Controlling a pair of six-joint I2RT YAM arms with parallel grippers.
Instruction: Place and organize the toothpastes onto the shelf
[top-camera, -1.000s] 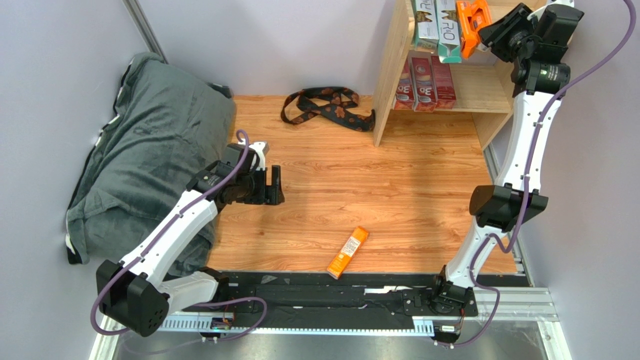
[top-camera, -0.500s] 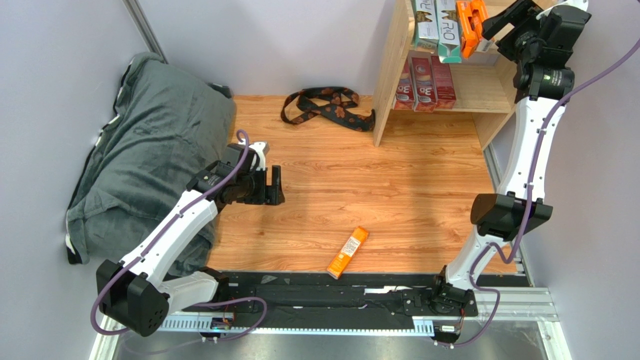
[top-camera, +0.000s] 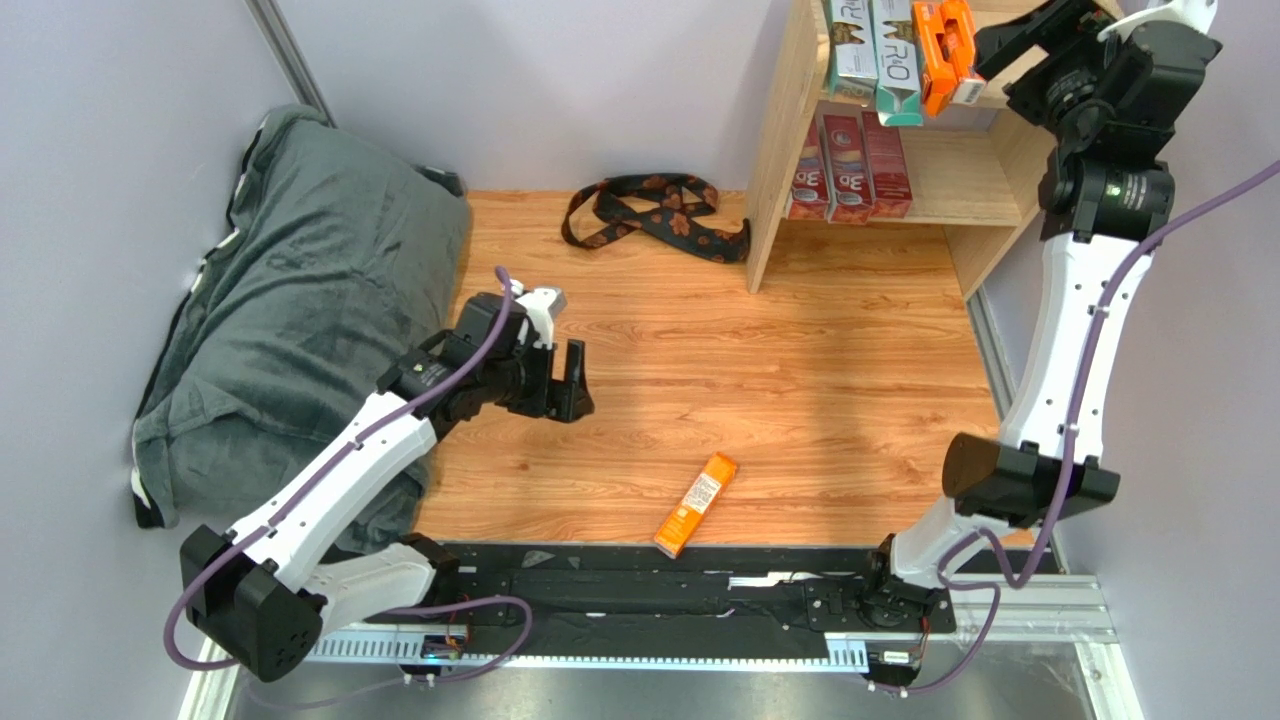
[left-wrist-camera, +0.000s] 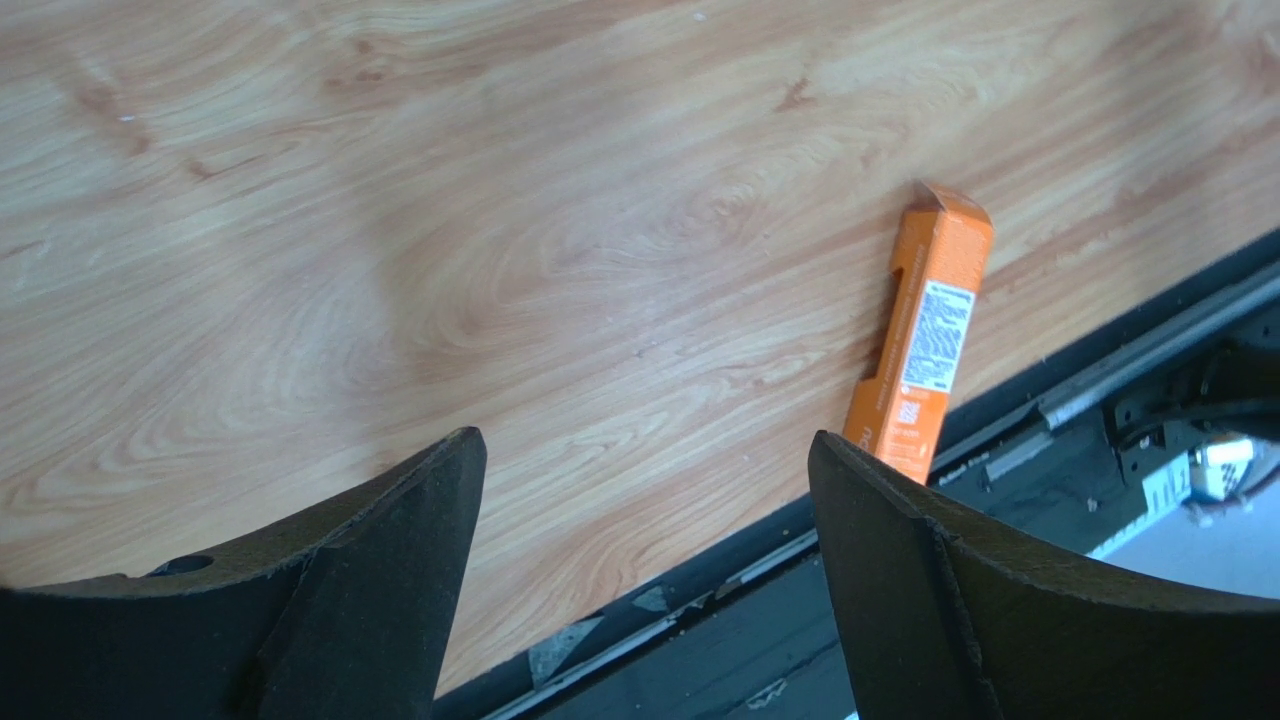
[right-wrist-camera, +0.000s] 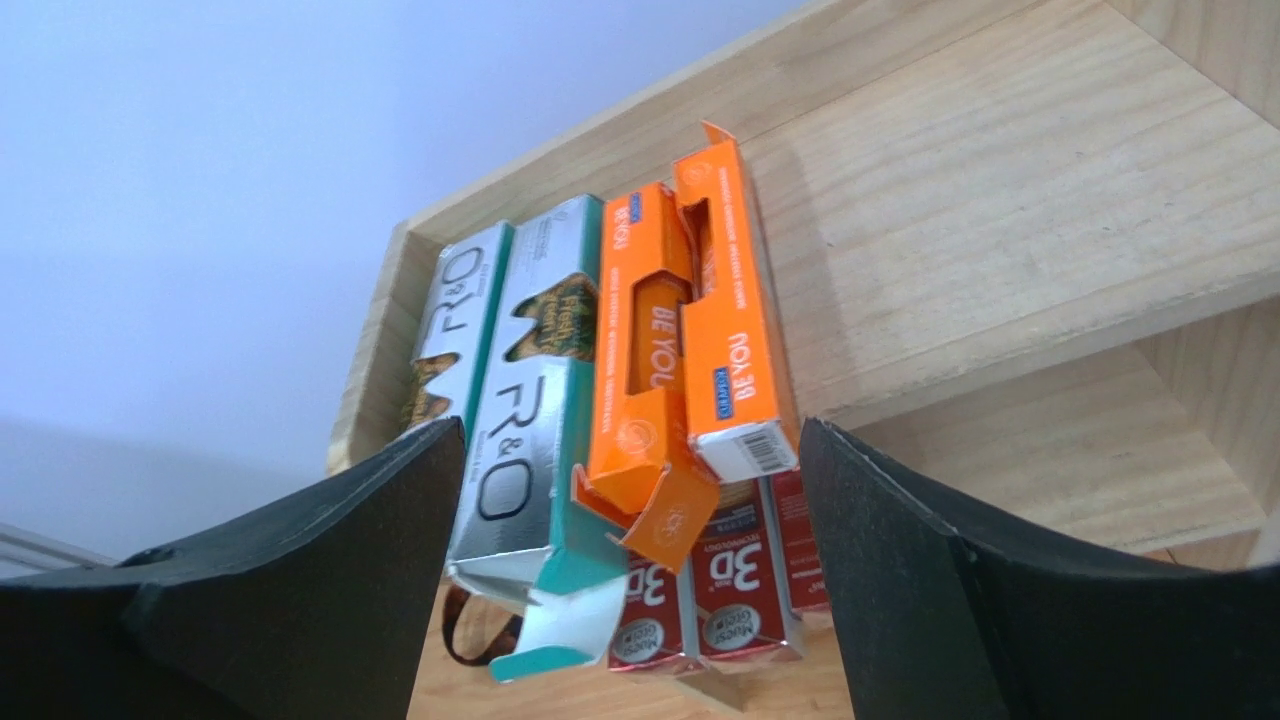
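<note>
Here, 2 orange "BE YOU" boxes (right-wrist-camera: 658, 353), 2 "R&O" boxes (right-wrist-camera: 529, 393)

Wood-grain tabletop (top-camera: 781, 360), pale lilac walls (top-camera: 601, 75)

Open surface (top-camera: 812, 375) fills the frame's middle around the lone orange box (top-camera: 696, 506), bounded by a grey cushion (top-camera: 286, 285) at left and the strap (top-camera: 655, 212) and shelf (top-camera: 783, 150) at upper right, whose top tier is bare right of its boxes (top-camera: 896, 57).

The wooden table (top-camera: 781, 375) bears one orange toothpaste (top-camera: 694, 506), a patterned strap (top-camera: 672, 225), the shelf (top-camera: 781, 150) and a grey cushion (top-camera: 286, 285).
</note>
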